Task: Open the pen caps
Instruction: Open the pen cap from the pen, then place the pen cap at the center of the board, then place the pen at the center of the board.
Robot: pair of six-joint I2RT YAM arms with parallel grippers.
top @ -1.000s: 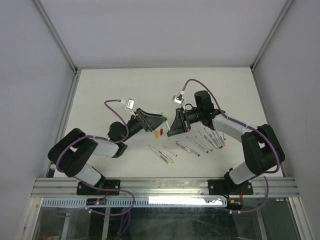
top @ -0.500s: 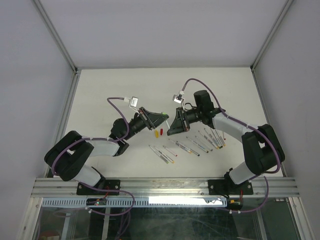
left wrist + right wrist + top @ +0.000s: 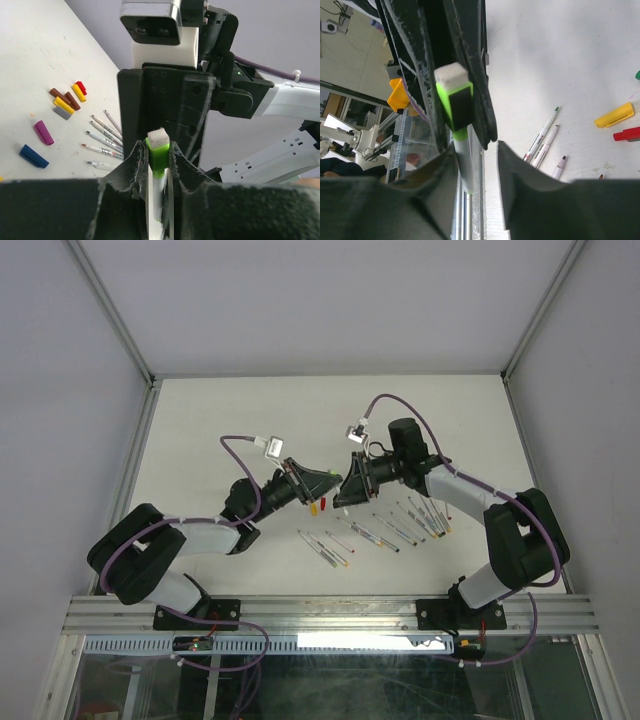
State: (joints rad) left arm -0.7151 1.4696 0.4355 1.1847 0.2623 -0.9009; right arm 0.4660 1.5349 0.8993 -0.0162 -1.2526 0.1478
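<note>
left gripper [image 3: 158, 152] clamped tight on lime-green plastic pen cap [image 3: 446, 100], mid-air between both grippers; right gripper [image 3: 475, 148] jaws part-open, loose around white-grey barrel [image 3: 463, 156]: clamp barrel squarely, then pull straight.

Over the table [image 3: 200, 420], left gripper [image 3: 326, 480] and right gripper [image 3: 345, 492] meet beside loose caps [image 3: 315, 506], one pen [image 3: 159, 152] between them; other pens [image 3: 372, 531] lie nearer, rightward.

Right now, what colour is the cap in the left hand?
Bright green cap with a white tip; left wrist view shows it best.
</note>
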